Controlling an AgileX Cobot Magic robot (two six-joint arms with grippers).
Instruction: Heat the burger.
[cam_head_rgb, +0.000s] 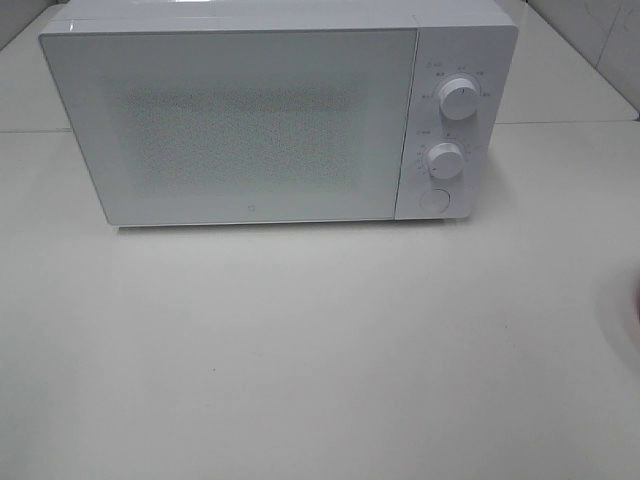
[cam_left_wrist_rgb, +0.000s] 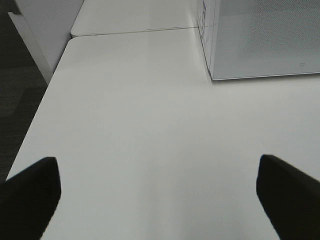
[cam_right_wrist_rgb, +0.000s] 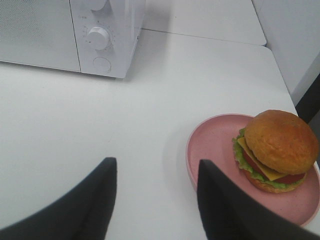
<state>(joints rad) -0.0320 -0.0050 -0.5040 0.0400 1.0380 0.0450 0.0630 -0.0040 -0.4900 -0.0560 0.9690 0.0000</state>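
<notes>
From the high camera, the microwave (cam_head_rgb: 280, 110) stands at the far side of the white desk (cam_head_rgb: 300, 350) with its door shut and its two dials and round button on the right panel. No arm shows here, and only a faint pink edge of the plate (cam_head_rgb: 634, 300) peeks in at the right border. The burger is not visible in this view.

In the left wrist view, the left gripper (cam_left_wrist_rgb: 157, 195) hangs over bare desk with its jaws spread wide and nothing between them; the microwave's near left corner lies ahead of it.

In the right wrist view, the right gripper (cam_right_wrist_rgb: 155, 200) hovers with its jaws partly spread and empty. The burger (cam_right_wrist_rgb: 276, 150) sits on the pink plate, on the desk to the right of the microwave and nearer than it, just beside the gripper's right-hand finger without touching it.

The task looks barely begun: the door is closed, the burger is outside, and opening, loading, closing and setting the dials all appear left to do.

The burger has a smooth orange-brown domed bun, with lettuce, a yellow cheese slice and a red layer showing at its edge.
</notes>
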